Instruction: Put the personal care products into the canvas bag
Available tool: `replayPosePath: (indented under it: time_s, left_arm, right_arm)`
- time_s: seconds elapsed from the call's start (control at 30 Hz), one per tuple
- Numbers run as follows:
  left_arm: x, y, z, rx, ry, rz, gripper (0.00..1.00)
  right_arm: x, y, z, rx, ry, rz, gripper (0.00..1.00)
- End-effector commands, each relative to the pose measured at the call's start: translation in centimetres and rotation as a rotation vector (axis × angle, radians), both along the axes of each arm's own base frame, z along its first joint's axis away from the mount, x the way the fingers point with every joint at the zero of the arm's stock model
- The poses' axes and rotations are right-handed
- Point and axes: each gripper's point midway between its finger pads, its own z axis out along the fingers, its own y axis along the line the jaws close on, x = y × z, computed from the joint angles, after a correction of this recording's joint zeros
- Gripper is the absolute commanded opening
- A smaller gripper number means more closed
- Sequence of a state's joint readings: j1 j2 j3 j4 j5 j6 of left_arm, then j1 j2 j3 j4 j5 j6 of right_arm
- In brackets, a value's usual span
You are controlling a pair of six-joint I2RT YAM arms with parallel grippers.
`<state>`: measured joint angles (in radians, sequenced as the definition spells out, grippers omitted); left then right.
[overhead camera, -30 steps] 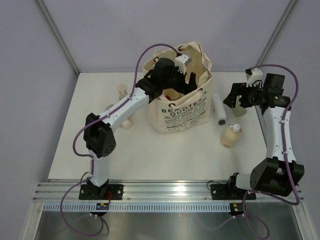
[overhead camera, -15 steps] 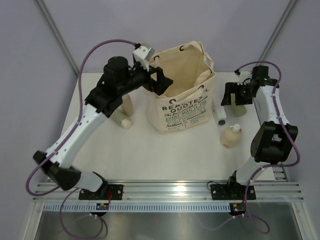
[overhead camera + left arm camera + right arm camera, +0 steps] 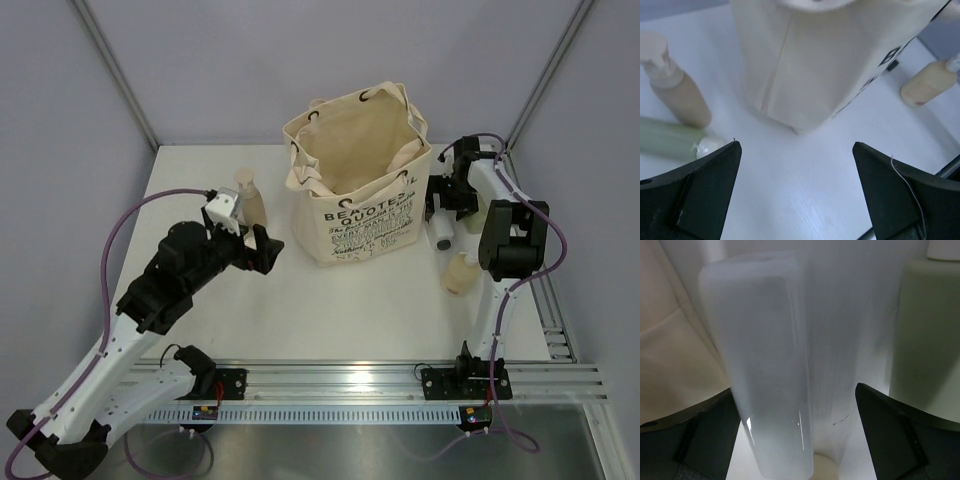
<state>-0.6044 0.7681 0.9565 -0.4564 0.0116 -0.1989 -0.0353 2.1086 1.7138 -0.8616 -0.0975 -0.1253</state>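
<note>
The canvas bag [image 3: 355, 175] stands open at the back middle and fills the top of the left wrist view [image 3: 830, 60]. My left gripper [image 3: 263, 250] hangs open and empty high over the table, left of the bag [image 3: 795, 146]. A beige pump bottle [image 3: 250, 200] stands beside it [image 3: 675, 90], with a sage-green tube [image 3: 670, 139] lying below that. My right gripper [image 3: 437, 200] is open, its jaws on either side of a white tube [image 3: 441, 225] lying right of the bag [image 3: 765, 365]. A cream bottle [image 3: 460, 272] stands in front of it.
A sage-green container [image 3: 925, 330] stands just right of the white tube. The bag's cloth [image 3: 670, 340] is close on the tube's left. The cream bottle also shows at the right of the left wrist view [image 3: 930, 82]. Grey walls enclose the table.
My left arm has pulled out of the bag's mouth and swung to the left, empty. My right gripper has moved in and down over the white tube.
</note>
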Motion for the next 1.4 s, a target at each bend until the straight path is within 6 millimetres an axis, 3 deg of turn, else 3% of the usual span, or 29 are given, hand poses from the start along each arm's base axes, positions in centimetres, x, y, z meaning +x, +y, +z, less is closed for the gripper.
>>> replayPosePath:
  time_s: [0.0,0.2,0.3,0.37,0.5,0.57,0.6,0.63,0.7,0.73,0.8,0.83,0.9,0.93,1.0,1.03,1.1,1.13,1.17,1.23,1.27,1.3,1.37]
  left_arm:
    - [-0.6,2.2,-0.8,-0.061,0.022,0.122,0.99]
    - [-0.8,3.2,-2.8,-0.140,0.070,0.212,0.99]
    - [-0.7,3.1,-3.3,-0.176,0.101,0.239,0.99]
    - [-0.6,3.2,-3.6,-0.189,0.121,0.259,0.99]
    - [-0.7,3.4,-4.3,-0.208,0.160,0.293,0.99]
    - [-0.8,3.6,-4.5,-0.210,0.166,0.302,0.99]
    - [-0.8,3.6,-4.5,-0.217,0.168,0.307,0.99]
    - [-0.7,3.6,-4.5,-0.220,0.167,0.312,0.99]
    - [-0.7,3.7,-4.6,-0.233,0.175,0.326,0.99]
    - [-0.6,3.9,-4.7,-0.242,0.179,0.345,0.99]
    - [-0.5,4.1,-4.8,-0.266,0.192,0.372,0.99]
    - [-0.4,4.5,-5.0,-0.266,0.196,0.398,0.99]
    - [-0.4,4.9,-5.1,-0.280,0.205,0.430,0.99]
    - [-0.3,5.4,-5.3,-0.279,0.207,0.462,0.99]
    - [-0.3,5.9,-5.3,-0.321,0.225,0.514,0.99]
    - [-0.4,6.6,-5.3,-0.327,0.222,0.551,0.99]
    - [-0.4,7.1,-5.1,-0.358,0.226,0.586,0.99]
    - [-0.4,7.2,-4.8,-0.370,0.215,0.587,0.99]
    - [-0.5,7.2,-4.8,-0.371,0.212,0.586,0.99]
    - [-0.5,7.3,-4.7,-0.367,0.208,0.589,0.99]
    - [-0.5,7.3,-4.8,-0.362,0.211,0.591,0.99]
    - [-0.5,7.4,-4.8,-0.361,0.211,0.597,0.99]
    - [-0.7,7.8,-4.9,-0.351,0.219,0.611,0.99]
  right_arm:
    - [1.5,-0.3,0.1,-0.018,-0.006,-0.038,0.95]
    - [2.2,0.8,-1.5,0.047,0.026,-0.039,0.80]
    - [2.4,1.1,-1.9,0.072,0.033,-0.035,0.48]
    - [2.8,1.0,-1.1,0.114,0.002,-0.044,0.26]
    - [3.3,0.7,2.3,0.276,-0.096,-0.055,0.03]
    - [3.3,0.0,4.9,0.348,-0.156,-0.079,0.00]
    - [3.3,-1.3,5.9,0.393,-0.184,-0.106,0.00]
    - [2.9,-0.7,8.0,0.477,-0.221,-0.092,0.00]
    - [2.9,-1.6,10.5,0.538,-0.299,-0.083,0.00]
    - [2.4,-0.9,13.1,0.595,-0.343,-0.056,0.00]
    - [2.3,-0.6,16.1,0.637,-0.413,-0.028,0.00]
    - [1.8,-0.2,19.1,0.644,-0.474,0.002,0.00]
    - [1.7,-0.1,22.3,0.627,-0.559,0.028,0.00]
    - [1.3,0.0,25.4,0.600,-0.635,0.040,0.00]
    - [1.5,0.0,29.3,0.571,-0.751,0.066,0.00]
    - [1.2,0.9,32.9,0.560,-0.827,0.123,0.00]
    - [0.7,2.6,36.0,0.550,-0.873,0.200,0.00]
    - [0.6,3.6,39.3,0.514,-0.951,0.281,0.00]
    - [0.1,6.3,40.4,0.522,-0.948,0.342,0.00]
    - [-0.2,8.5,44.1,0.463,-1.049,0.427,0.00]
    - [-0.5,9.9,45.1,0.455,-1.079,0.461,0.00]
    - [-1.2,12.8,46.0,0.474,-1.101,0.531,0.00]
    - [-1.5,15.6,47.7,0.462,-1.169,0.602,0.00]
